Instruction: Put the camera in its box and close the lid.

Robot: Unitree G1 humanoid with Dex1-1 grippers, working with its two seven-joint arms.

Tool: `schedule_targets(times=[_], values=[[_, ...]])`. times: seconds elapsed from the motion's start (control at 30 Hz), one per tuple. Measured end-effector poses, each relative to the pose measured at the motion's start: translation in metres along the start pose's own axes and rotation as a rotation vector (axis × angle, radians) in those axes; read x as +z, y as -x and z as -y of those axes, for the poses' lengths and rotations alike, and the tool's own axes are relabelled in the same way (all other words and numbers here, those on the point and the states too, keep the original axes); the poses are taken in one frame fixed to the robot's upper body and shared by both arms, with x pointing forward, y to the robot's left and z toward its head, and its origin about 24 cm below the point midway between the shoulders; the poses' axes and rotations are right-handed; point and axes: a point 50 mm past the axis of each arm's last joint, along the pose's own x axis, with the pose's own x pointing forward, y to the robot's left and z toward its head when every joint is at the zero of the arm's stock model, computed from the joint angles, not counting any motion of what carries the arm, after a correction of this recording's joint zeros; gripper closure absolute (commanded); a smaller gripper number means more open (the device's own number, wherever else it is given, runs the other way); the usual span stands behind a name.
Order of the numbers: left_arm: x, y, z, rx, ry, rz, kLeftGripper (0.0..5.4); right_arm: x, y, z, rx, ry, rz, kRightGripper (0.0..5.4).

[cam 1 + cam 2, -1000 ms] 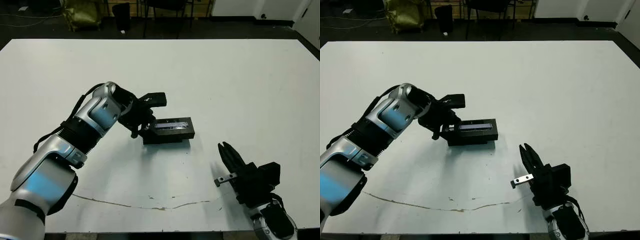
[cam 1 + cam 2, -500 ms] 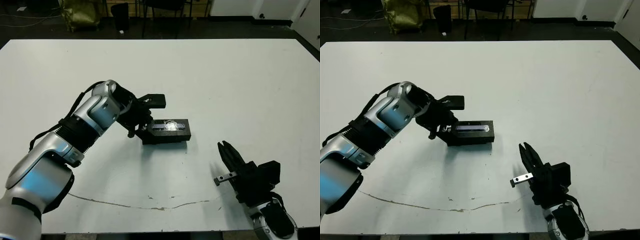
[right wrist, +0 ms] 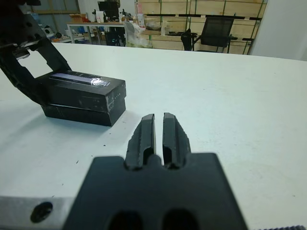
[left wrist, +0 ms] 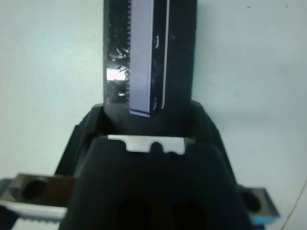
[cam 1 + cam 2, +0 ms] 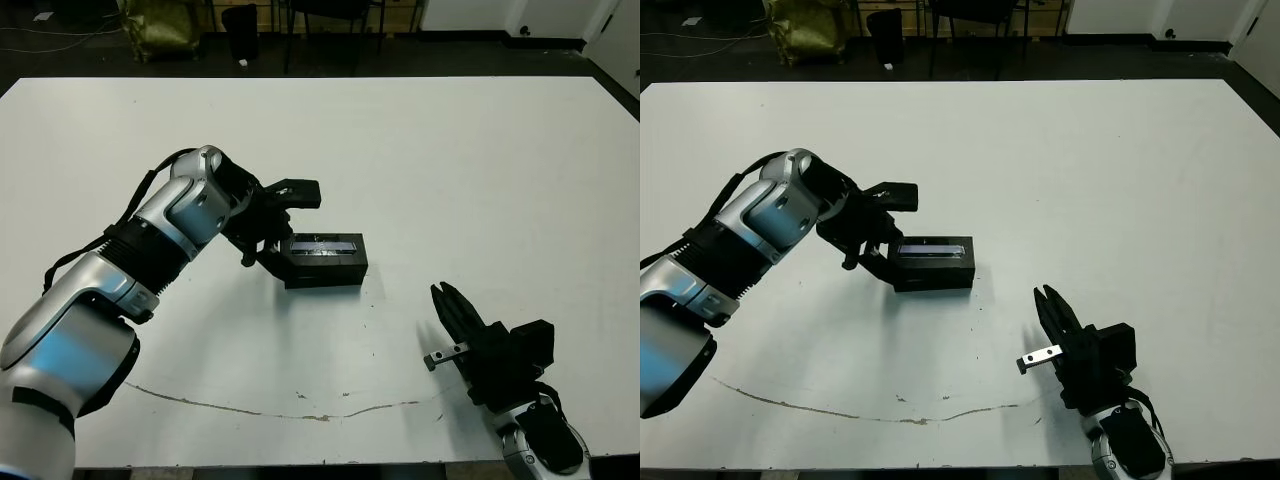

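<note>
On the white table [image 5: 480, 160], the left gripper [image 5: 268, 232] clamps the lid [image 5: 322, 246] sitting on the box [image 5: 320, 275].
Right gripper [image 5: 455, 310] rests nearby, fingers together.

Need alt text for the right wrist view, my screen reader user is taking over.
A closed black box with its lid on sits on the white table, the left pincer at its left end. In front, the right pincer, nearly shut, holds nothing.

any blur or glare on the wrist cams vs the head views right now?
Left wrist view: soft focus throughout, with a bright glare patch on the lid beside its pale strip. Right wrist view: the right gripper and lid are fairly sharp; the room behind is softer. Left and right eye views: sharp, even light, soft shadows on the table under the left gripper.
</note>
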Motion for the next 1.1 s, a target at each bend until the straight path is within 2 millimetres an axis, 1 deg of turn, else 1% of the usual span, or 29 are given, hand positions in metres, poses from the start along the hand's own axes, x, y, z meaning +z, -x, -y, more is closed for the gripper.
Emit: schedule_targets(times=[0.13,0.9,1.1], values=[[0.003,0.005,-0.003,0.024,0.02,-0.017,3.14,0.0,0.0,-0.001,0.002,-0.006,0.0,5.4],[0.009,-0.002,0.001,0.002,0.014,-0.024,3.14,0.0,0.0,-0.006,0.005,-0.02,-0.006,5.4],[0.015,0.008,-0.003,0.029,0.044,-0.004,3.14,-0.002,0.001,-0.006,0.002,-0.015,-0.009,5.4]])
